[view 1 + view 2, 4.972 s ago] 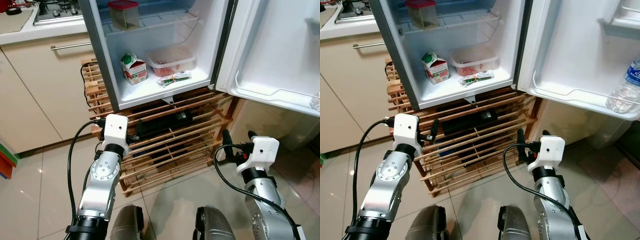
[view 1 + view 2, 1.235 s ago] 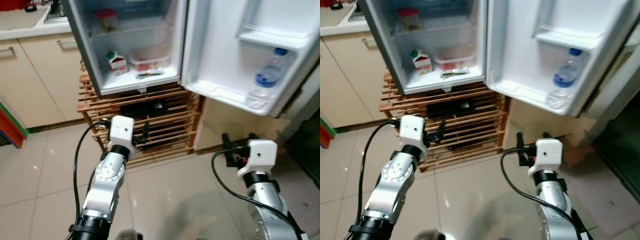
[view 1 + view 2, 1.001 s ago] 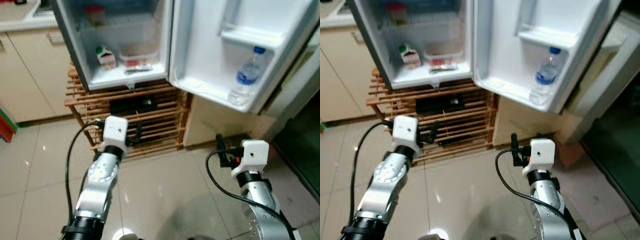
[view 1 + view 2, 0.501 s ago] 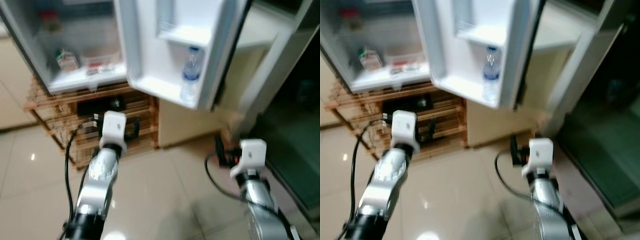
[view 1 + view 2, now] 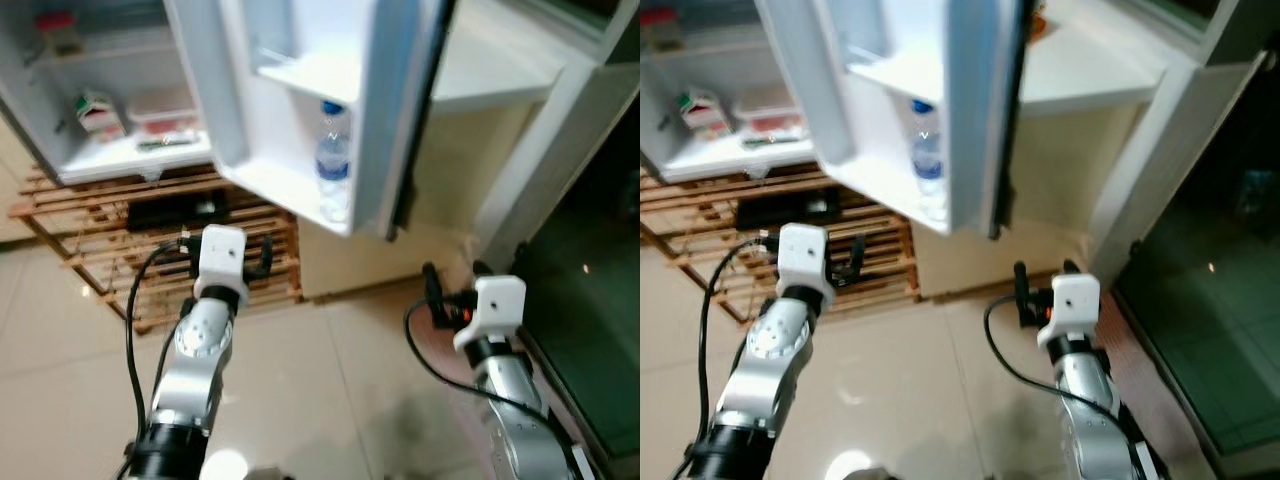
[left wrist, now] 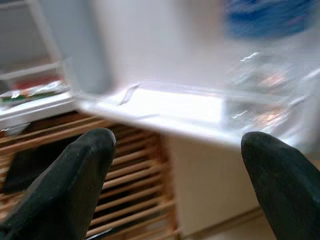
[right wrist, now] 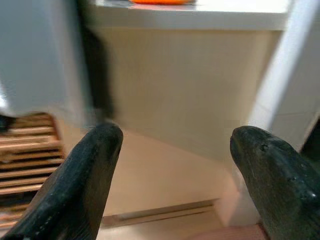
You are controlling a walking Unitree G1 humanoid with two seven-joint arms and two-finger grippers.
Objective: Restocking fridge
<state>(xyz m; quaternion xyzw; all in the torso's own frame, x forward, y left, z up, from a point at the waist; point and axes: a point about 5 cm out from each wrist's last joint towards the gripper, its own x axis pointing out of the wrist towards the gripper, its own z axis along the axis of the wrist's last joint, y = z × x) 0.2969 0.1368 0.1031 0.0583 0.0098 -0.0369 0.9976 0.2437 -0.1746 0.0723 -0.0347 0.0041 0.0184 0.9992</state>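
The fridge (image 5: 120, 60) stands open at the upper left. Inside it are a milk carton (image 5: 97, 111), a lidded plastic box (image 5: 160, 108) and a green packet (image 5: 165, 143). Its white door (image 5: 300, 100) swings out toward me with a water bottle (image 5: 332, 160) in the lower door shelf. My left gripper (image 5: 262, 256) hangs open and empty in front of the wooden rack. My right gripper (image 5: 452, 276) is open and empty too, low down facing the beige counter front. The left wrist view looks between its black fingers (image 6: 75, 170) at the door shelf and bottle (image 6: 265, 60).
A slatted wooden rack (image 5: 110, 215) sits under the fridge with a black device (image 5: 170, 211) on it. A white counter (image 5: 500, 80) stands to the right of the door, with a dark glass door (image 5: 590, 300) beyond it. Glossy tiled floor (image 5: 330, 400) lies below.
The whole picture has slid left as the camera turned right, so the fridge sits farther left and the counter and dark doorway come in. Both grippers stay open and empty.
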